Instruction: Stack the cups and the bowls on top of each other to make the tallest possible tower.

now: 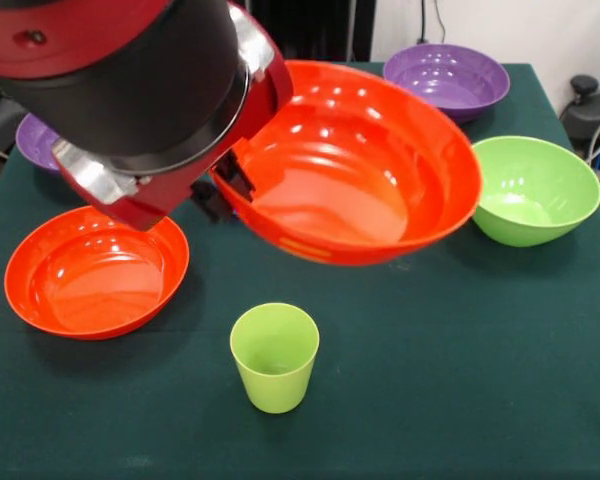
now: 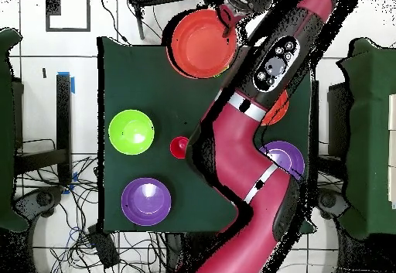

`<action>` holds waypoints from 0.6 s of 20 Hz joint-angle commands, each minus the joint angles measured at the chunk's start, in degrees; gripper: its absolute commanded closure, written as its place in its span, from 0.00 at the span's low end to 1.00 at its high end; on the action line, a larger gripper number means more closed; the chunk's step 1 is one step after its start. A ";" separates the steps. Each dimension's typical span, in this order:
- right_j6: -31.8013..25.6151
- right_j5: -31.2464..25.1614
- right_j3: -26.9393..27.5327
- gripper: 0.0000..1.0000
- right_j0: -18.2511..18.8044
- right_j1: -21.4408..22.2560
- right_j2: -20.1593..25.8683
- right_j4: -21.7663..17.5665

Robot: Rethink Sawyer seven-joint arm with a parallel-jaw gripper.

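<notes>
My gripper (image 1: 223, 188) is shut on the rim of a wide orange bowl (image 1: 365, 160) and holds it tilted in the air, its opening toward the front camera. A light green cup (image 1: 273, 357) stands upright on the table, below and in front of the held bowl, apart from it. In the overhead view the gripper (image 2: 227, 18) and the held bowl (image 2: 203, 43) are at the table's far edge, and the bowl hides the green cup. A red cup (image 2: 179, 147) stands mid-table. No stack is standing.
A second orange bowl (image 1: 95, 270) sits at the left. A light green bowl (image 1: 533, 188) is at the right, a purple bowl (image 1: 446, 78) at the back right. Another purple bowl (image 1: 35, 140) is half hidden behind the arm (image 1: 130, 80). The table is dark green (image 1: 460, 380).
</notes>
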State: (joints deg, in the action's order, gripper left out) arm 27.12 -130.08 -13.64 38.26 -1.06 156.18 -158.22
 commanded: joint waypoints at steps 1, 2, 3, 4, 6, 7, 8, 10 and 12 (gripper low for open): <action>-9.27 -8.14 9.37 1.00 0.11 -3.14 -0.48 -5.40; -9.59 -8.13 9.53 1.00 0.09 -3.32 -0.14 -5.28; -10.14 -8.22 9.66 1.00 0.18 -3.51 0.19 -5.20; -10.45 -8.06 9.75 1.00 0.26 -3.70 0.37 -5.11; -11.25 -7.86 9.92 1.00 0.40 -3.99 0.77 -5.00; -11.64 -7.60 10.05 1.00 0.48 -4.13 1.01 -4.86; -12.08 -7.35 10.10 1.00 0.55 -4.28 1.19 -4.91; -12.80 -6.89 10.25 1.00 0.69 -4.52 1.60 -4.92; -13.43 -6.35 10.37 1.00 0.70 -4.67 2.01 -5.06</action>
State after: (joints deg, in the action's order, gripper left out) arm 27.10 -132.73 -13.47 38.64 -3.57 160.20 -158.68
